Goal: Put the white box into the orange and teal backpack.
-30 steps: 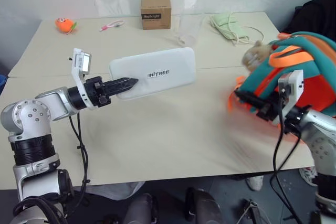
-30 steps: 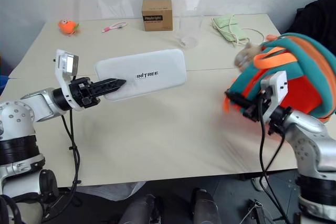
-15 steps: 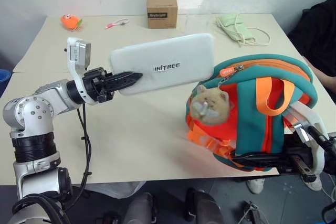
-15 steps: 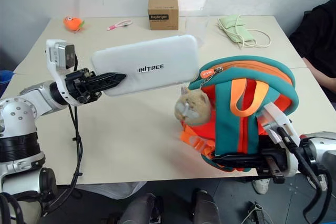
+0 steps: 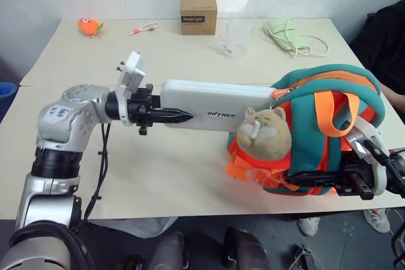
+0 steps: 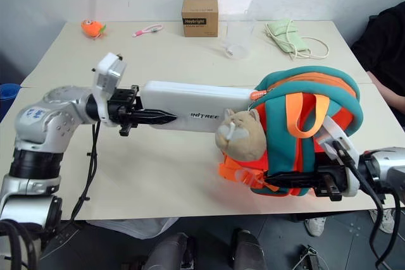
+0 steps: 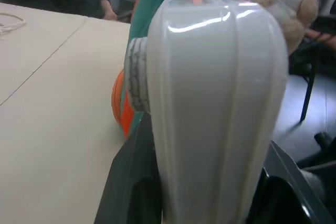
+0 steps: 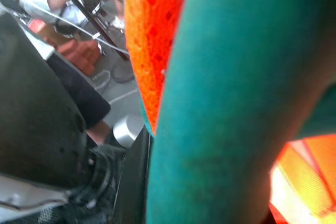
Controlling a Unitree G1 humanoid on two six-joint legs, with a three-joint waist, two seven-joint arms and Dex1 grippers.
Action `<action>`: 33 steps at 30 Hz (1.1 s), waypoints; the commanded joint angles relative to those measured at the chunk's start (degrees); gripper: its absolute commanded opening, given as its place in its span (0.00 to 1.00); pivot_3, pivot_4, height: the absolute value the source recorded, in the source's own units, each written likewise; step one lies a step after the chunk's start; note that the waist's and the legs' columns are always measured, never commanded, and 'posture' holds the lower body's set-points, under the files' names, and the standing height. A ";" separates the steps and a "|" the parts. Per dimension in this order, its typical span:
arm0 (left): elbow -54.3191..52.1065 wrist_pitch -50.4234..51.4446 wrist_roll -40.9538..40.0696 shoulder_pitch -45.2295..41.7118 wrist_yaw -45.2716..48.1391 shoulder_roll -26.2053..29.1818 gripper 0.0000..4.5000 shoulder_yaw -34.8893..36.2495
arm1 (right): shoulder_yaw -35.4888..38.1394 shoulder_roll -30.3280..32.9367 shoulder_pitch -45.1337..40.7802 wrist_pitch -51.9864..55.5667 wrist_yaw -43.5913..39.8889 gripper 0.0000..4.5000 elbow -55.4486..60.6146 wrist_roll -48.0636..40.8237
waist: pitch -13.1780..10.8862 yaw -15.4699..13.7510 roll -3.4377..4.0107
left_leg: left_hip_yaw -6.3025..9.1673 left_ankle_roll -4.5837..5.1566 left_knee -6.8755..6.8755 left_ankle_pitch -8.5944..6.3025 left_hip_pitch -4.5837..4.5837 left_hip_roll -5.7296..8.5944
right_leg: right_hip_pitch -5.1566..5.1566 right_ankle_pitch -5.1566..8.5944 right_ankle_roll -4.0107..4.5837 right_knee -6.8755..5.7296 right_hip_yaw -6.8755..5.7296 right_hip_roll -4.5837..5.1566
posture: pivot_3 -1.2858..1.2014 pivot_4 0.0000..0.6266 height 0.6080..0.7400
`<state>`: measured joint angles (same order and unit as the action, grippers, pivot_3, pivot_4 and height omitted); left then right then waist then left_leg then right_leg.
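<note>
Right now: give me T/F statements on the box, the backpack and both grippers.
1. The left gripper is shut on the white box. True.
2. The white box lies flat on the table. False: it is held above the table, far end at the orange and teal backpack.
3. The right gripper grips the backpack's lower edge. True.
4. The plush animal hangs on the backpack's side facing the box. True.
5. The brown cardboard box sits inside the backpack. False: it stands at the table's far edge.
</note>
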<state>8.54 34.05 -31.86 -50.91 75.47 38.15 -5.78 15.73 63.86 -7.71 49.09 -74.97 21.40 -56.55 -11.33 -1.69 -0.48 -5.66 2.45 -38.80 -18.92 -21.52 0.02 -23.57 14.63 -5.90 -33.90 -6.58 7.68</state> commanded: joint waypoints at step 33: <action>-16.70 14.49 -5.54 -2.76 -8.49 -6.88 0.77 5.90 | -3.07 -8.00 -2.64 -1.83 8.71 0.01 1.86 4.05 | -0.08 -0.12 0.15 | 0.57 -0.02 -0.67 0.20 -0.67 -0.25 | -0.01 -0.40 0.21 -0.15 -0.49 -0.06 | 0.52 0.24 1.00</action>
<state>-4.38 47.38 -34.97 -53.23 68.18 31.73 0.30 11.75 55.98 -9.97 47.58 -66.61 22.17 -52.06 -11.41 -1.82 -0.33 -5.12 2.46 -39.48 -18.72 -22.19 -0.18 -23.58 14.19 -5.76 -34.02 -6.99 7.62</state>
